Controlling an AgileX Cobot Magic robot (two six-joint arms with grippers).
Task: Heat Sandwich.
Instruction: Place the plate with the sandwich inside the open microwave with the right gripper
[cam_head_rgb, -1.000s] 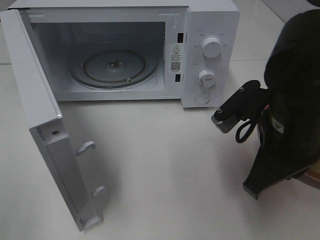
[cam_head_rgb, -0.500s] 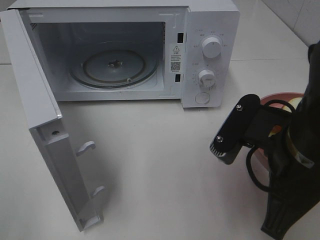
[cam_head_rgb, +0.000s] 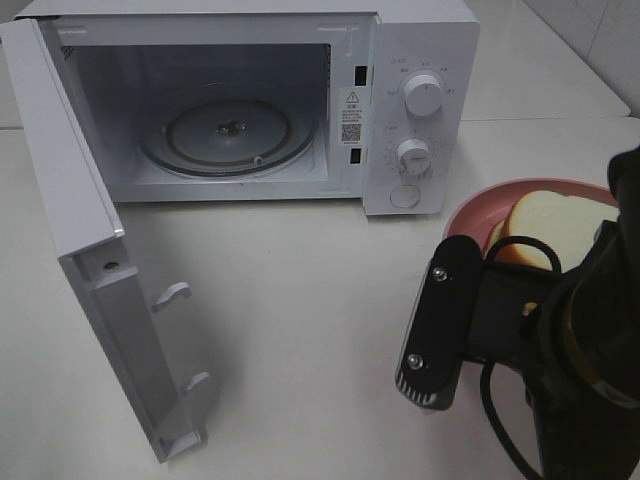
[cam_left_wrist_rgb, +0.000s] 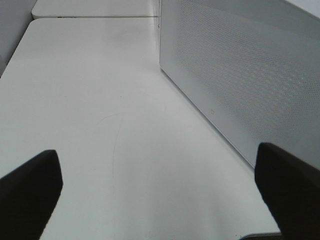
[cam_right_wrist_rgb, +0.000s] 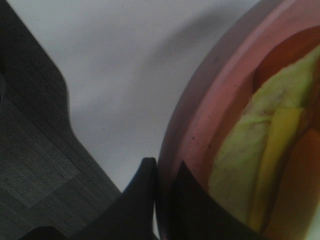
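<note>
Microwave (cam_head_rgb: 420, 30), exterior high view: on the white strip between the cavity and the control panel is a sticker with a warning triangle (cam_head_rgb: 352, 98) above lines of print too small to read. Directly below it is a square QR-type code (cam_head_rgb: 351, 131). Fine printed scale marks and characters ring the upper dial (cam_head_rgb: 424, 94) and the lower dial (cam_head_rgb: 413, 155), none legible, and a small striped label (cam_head_rgb: 68, 50) at the cavity's upper left corner is likewise unreadable. No brand name, number or word can be read in either wrist view.
</note>
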